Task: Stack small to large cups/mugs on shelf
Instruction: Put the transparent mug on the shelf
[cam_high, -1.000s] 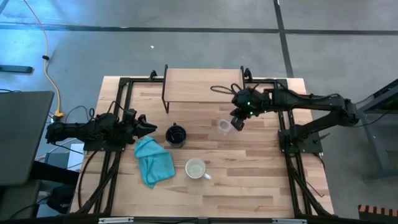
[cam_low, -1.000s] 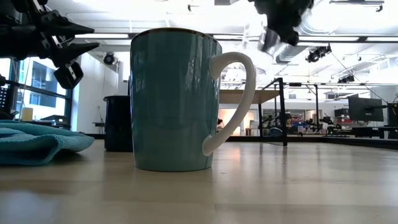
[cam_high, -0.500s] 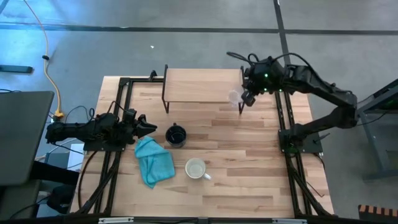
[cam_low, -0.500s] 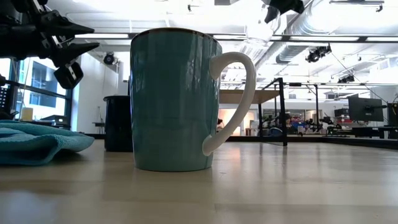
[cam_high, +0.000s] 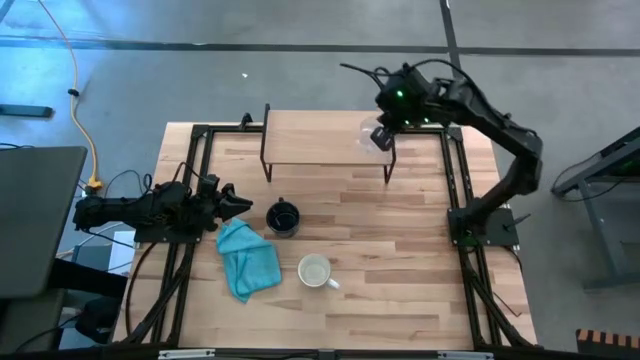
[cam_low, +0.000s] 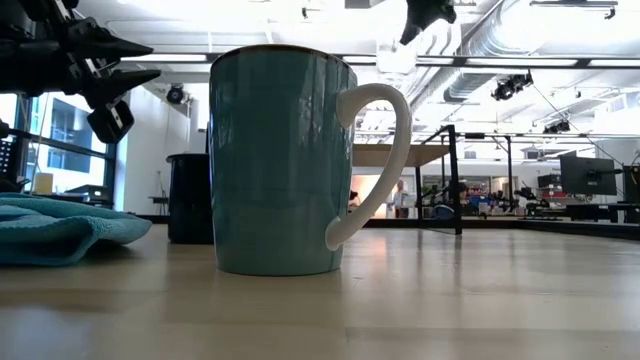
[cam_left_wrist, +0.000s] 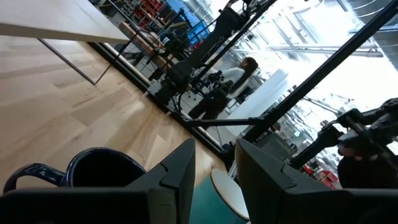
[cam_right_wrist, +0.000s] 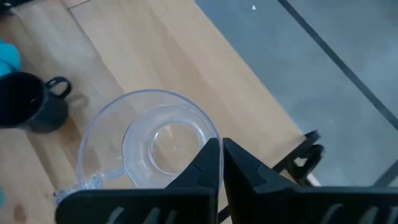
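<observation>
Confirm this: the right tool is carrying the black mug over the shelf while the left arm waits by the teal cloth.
Not the black mug. The right tool is shut on the rim of the clear glass cup, as the right wrist view shows. The black mug stands on the table. The rest holds: it is over the shelf, and the left tool waits by the teal cloth.

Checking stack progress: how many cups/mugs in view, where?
3. Clear glass cup held by the right gripper over the shelf; black mug and white-inside mug on the table.
</observation>
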